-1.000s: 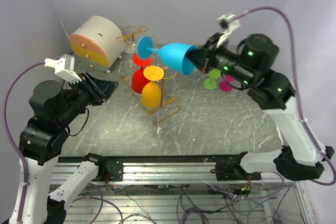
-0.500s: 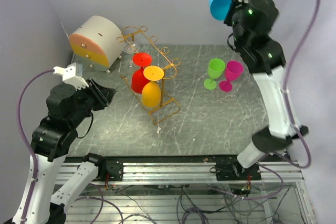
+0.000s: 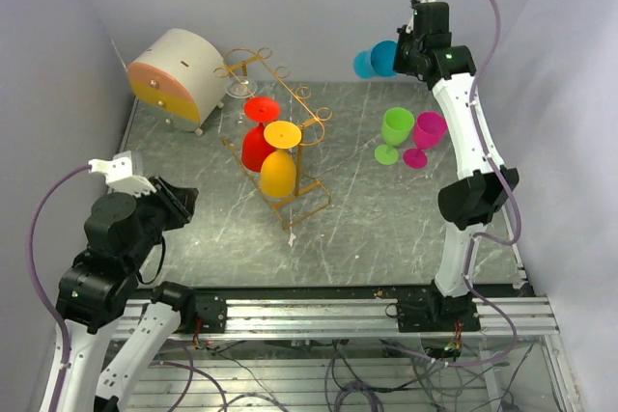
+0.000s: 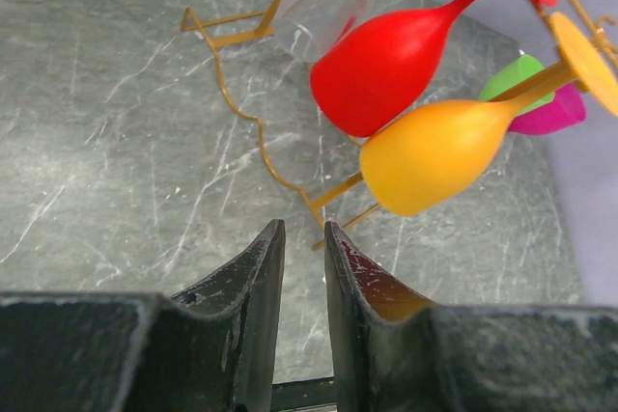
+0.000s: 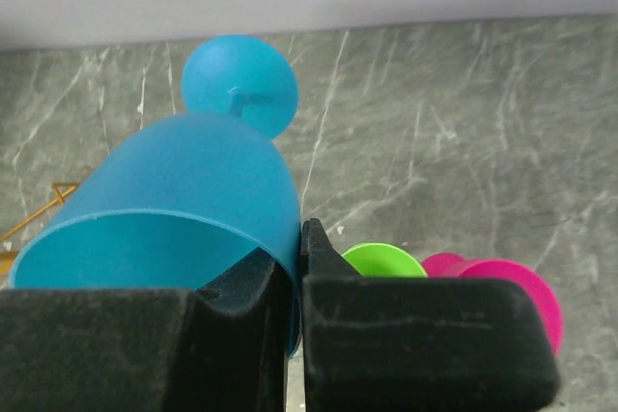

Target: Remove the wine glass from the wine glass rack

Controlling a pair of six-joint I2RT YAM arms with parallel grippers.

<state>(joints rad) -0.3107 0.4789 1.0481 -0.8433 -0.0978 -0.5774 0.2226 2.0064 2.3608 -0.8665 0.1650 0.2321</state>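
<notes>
Top external: the right gripper (image 3: 406, 55) no longer hovers beside the wine glass rack (image 3: 299, 198). A second ago it held the blue wine glass (image 3: 384, 58) right at the rails, and now it carries it high over the far edge of the table, well clear of the rack. By my reading the removal is done and only setting the glass down remains. The glass lies roughly level, its long axis running straight out from the gripper, foot farthest away and mouth toward the fingers. The green glass (image 3: 396, 127) and the magenta glass (image 3: 428, 129) stand below the gripper.

Left wrist: the left gripper (image 4: 301, 233) is pinched nearly together on nothing, and the red glass (image 4: 381, 69) and orange glass (image 4: 439, 151) hang ahead of it.

Right wrist: the fingers clamp the bowl's rim, one inside and one outside, with stem and foot pointing directly ahead.
</notes>
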